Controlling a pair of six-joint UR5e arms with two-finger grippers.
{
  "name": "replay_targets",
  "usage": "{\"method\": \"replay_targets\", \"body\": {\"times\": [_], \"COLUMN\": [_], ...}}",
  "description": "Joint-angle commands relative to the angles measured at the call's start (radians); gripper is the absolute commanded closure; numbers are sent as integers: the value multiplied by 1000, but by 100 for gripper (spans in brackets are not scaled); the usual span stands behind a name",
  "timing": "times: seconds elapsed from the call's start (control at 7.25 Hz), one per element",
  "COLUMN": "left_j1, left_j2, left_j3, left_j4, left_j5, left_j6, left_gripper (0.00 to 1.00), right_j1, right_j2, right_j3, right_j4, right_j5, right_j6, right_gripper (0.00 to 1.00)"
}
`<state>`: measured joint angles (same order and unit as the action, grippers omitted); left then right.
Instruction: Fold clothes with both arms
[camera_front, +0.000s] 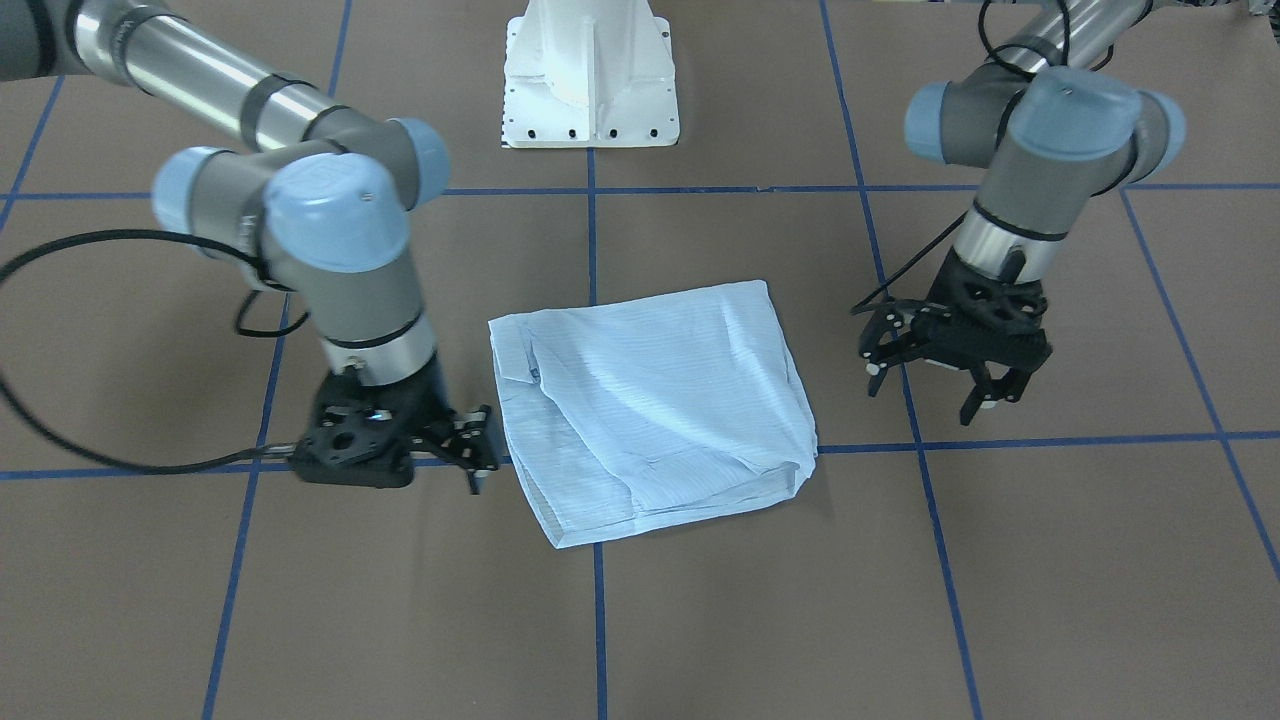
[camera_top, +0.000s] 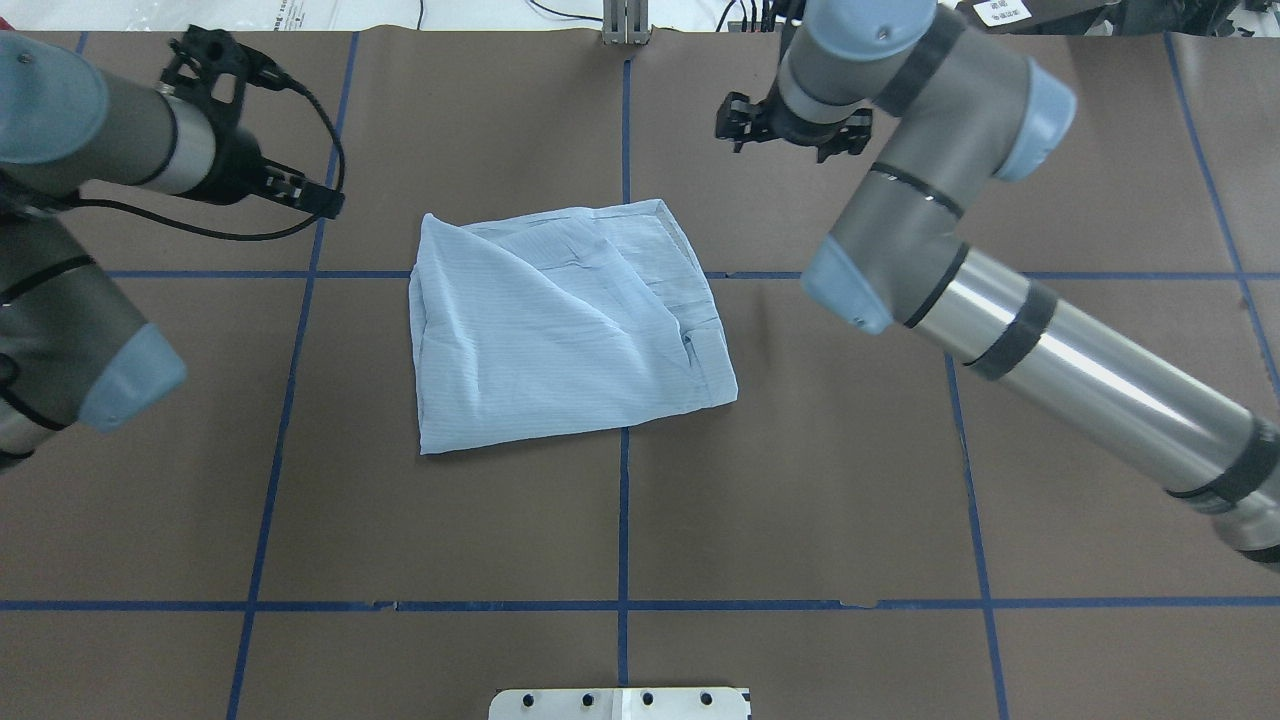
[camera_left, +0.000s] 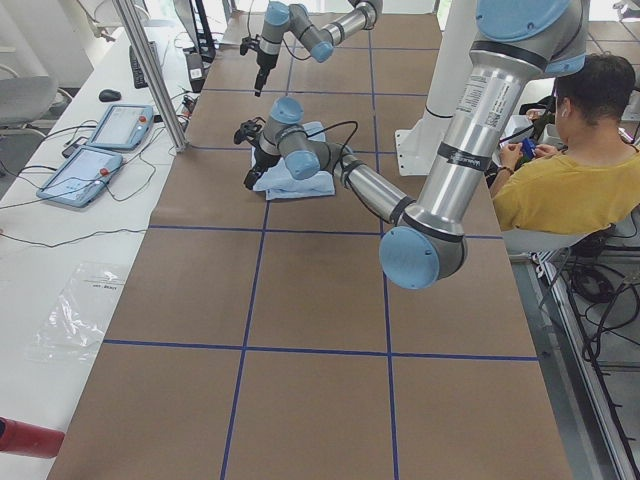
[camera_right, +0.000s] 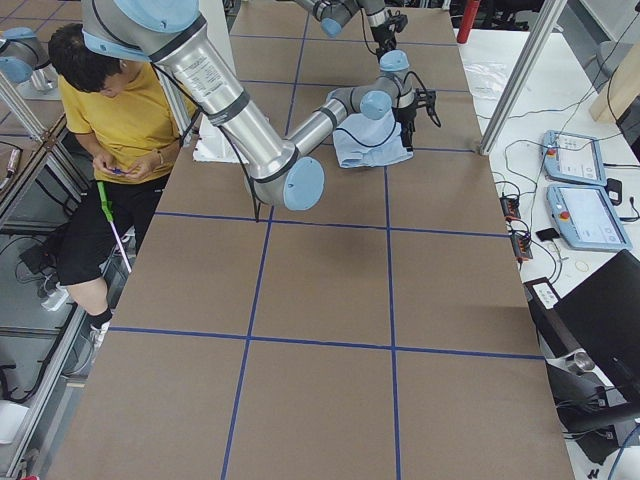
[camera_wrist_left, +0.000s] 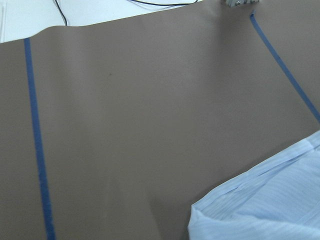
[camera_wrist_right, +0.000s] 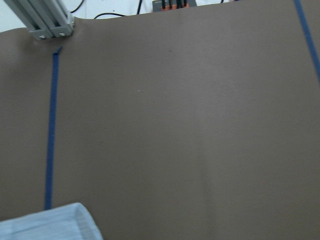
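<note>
Shirt (camera_front: 650, 400): lies flat on the brown table (camera_front: 700, 620) as a compact, roughly square packet. No sleeves hang out and the collar end is tucked at one side. It sits between the two grippers.

Right gripper (camera_front: 482, 448): raised well over the table, fingers parted and holding nothing. The shirt is well below its fingertips and off to the side, not touching. The right wrist view catches only a corner of the cloth (camera_wrist_right: 50, 222) at bottom left.

Left gripper (camera_front: 930, 385): fingers spread wide, empty, raised off the table. The shirt is off to its side, clearly apart from it. The left wrist view has a hemmed corner (camera_wrist_left: 265, 205) at lower right.

Progress, judged: the main folds look done, since the garment is down to one small bundle and neither gripper has cloth.

- Top layer carries a diagonal ridge and some wrinkles.
- Edges are not squared and the layers are slightly offset at one corner.

Left to do, at most: one more halving fold or a tidy-up of that loose layer. Otherwise the task reads as near finished.
</note>
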<state>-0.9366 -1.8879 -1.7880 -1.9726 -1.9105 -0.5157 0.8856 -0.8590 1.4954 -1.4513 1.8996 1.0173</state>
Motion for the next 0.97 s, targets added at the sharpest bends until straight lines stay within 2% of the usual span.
{"method": "replay_targets", "body": {"times": [0.0, 0.14, 0.28, 0.41, 0.55, 0.69, 0.83], "left_j1": [-237, -366, -431, -465, -522, -572, -574], "left_j2": [186, 253, 356, 401, 398, 391, 394], "left_j3": [-91, -79, -88, -38, 35, 53, 55], "left_j4": [52, 58, 43, 43, 38, 44, 101], "left_j5": [-181, -249, -266, -250, -205, -208, -238], "left_j6": [406, 572, 601, 597, 592, 568, 563], "left_gripper": [0, 0, 0, 0, 0, 0, 0], "right_j1": [265, 385, 482, 557, 599, 628, 665], "right_j2": [-276, -388, -488, -577, -701, -832, -923], "right_j3": [202, 219, 217, 218, 224, 233, 236], "right_j4": [-130, -129, -127, -127, -109, -51, 65], "right_j5": [212, 301, 343, 345, 357, 358, 377], "right_j6": [-504, -707, -897, -1037, -1083, -1091, -1091], "right_gripper": [0, 0, 0, 0, 0, 0, 0]}}
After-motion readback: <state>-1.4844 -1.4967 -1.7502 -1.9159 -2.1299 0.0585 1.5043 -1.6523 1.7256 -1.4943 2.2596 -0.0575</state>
